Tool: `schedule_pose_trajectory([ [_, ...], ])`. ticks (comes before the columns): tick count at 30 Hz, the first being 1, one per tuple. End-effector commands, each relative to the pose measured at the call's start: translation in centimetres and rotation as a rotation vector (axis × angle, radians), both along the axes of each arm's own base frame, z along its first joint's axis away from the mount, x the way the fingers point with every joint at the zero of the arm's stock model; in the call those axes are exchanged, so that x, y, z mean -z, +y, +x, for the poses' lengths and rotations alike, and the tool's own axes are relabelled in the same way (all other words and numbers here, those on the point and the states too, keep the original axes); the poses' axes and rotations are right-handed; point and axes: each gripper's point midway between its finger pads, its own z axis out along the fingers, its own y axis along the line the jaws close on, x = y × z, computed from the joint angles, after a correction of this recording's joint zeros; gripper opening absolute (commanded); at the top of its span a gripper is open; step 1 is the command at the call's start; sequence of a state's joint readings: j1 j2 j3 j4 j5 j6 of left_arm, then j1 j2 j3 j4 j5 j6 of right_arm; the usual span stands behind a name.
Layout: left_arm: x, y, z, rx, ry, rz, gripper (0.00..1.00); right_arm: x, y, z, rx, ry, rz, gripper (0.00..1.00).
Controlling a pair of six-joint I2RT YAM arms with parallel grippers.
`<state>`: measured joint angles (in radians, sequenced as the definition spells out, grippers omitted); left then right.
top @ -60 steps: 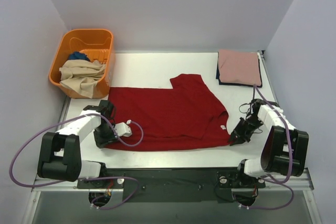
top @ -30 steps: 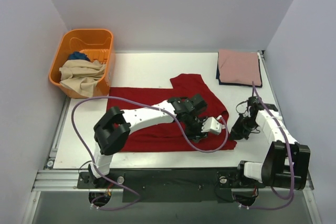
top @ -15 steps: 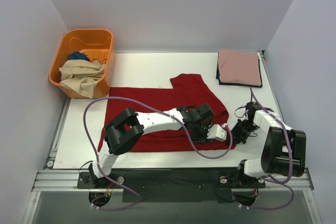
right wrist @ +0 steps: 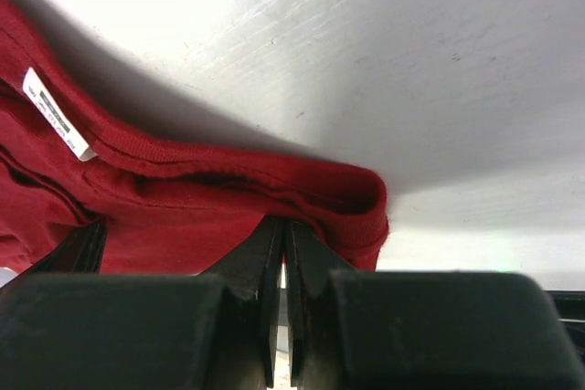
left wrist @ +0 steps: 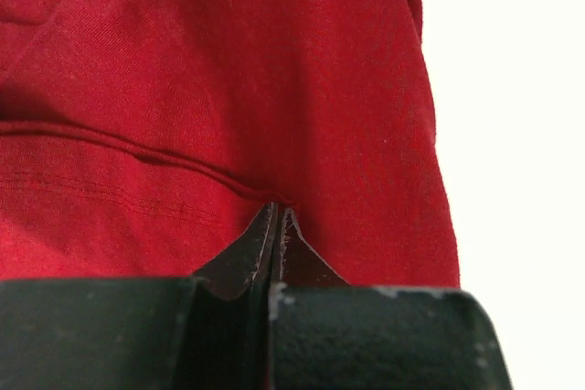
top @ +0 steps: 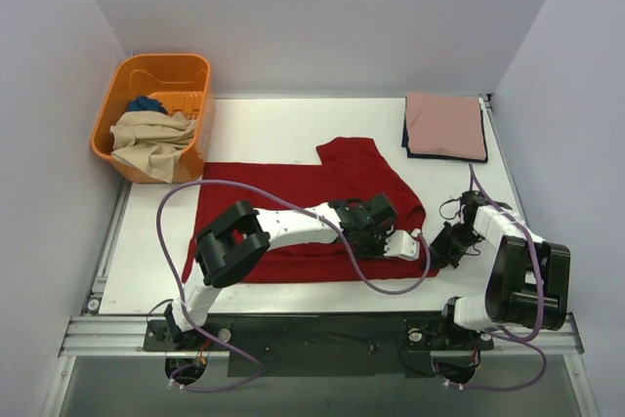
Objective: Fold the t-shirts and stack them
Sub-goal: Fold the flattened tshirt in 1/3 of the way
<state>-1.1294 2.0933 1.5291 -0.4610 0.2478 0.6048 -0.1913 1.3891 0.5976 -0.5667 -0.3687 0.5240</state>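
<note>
Just clamps left gripper [top: 414, 244] shut on dark red t-shirt [top: 293, 204], beside right gripper [top: 438, 247] clenched on its collar edge; looks set to fold.

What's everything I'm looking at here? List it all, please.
Dark red cloth t-shirt: one, dark red, spread mid-table.
Folded dusty pink t-shirt: one, pink, far right, atop the navy one.
Folded navy t-shirt: one, navy, beneath it.
Orange plastic basket: one, orange, far left.
Crumpled beige t-shirt: one, beige, in the basket.
Blue cloth: one, blue, in the basket.
White table: one, white, beneath everything.
Arms: two, white and black; left arm over the red shirt, right arm beside it.
End effectors: two, black; left end effector and right end effector both shut on the red shirt.
</note>
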Motion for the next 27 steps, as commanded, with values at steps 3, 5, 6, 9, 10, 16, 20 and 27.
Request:
schedule_pose_trajectory([
  [3,-3.1,0.0,4.5,-0.199,-0.004,-0.075,0.0,0.5,-0.7,-0.5,0.023,0.023,-0.027,0.0],
  [5,-4.1,0.6,6.3,-0.276,0.024,-0.109,0.0,0.7,-0.8,-0.5,0.021,0.034,-0.03,0.0],
  [6,-4.4,0.8,6.9,-0.295,0.033,-0.122,0.0,0.8,-0.8,-0.6,0.018,0.039,-0.028,0.0],
  [9,-4.1,2.1,8.6,-0.369,0.081,-0.139,0.0,0.9,-0.7,-0.7,0.02,0.057,-0.022,0.0],
  [10,-3.8,2.5,8.8,-0.381,0.092,-0.138,0.0,1.0,-0.8,-0.7,0.018,0.058,-0.028,0.0],
  [16,-3.0,4.2,11.0,-0.478,0.155,-0.161,0.0,1.1,-0.8,-0.9,0.021,0.075,-0.024,0.0],
  [20,-2.2,5.7,12.5,-0.56,0.151,-0.141,0.0,1.2,-0.8,-1.0,0.022,0.085,-0.025,0.0],
  [27,-2.5,8.6,13.5,-0.644,0.11,-0.07,0.0,1.3,-0.9,-1.1,0.021,0.1,-0.029,0.0],
])
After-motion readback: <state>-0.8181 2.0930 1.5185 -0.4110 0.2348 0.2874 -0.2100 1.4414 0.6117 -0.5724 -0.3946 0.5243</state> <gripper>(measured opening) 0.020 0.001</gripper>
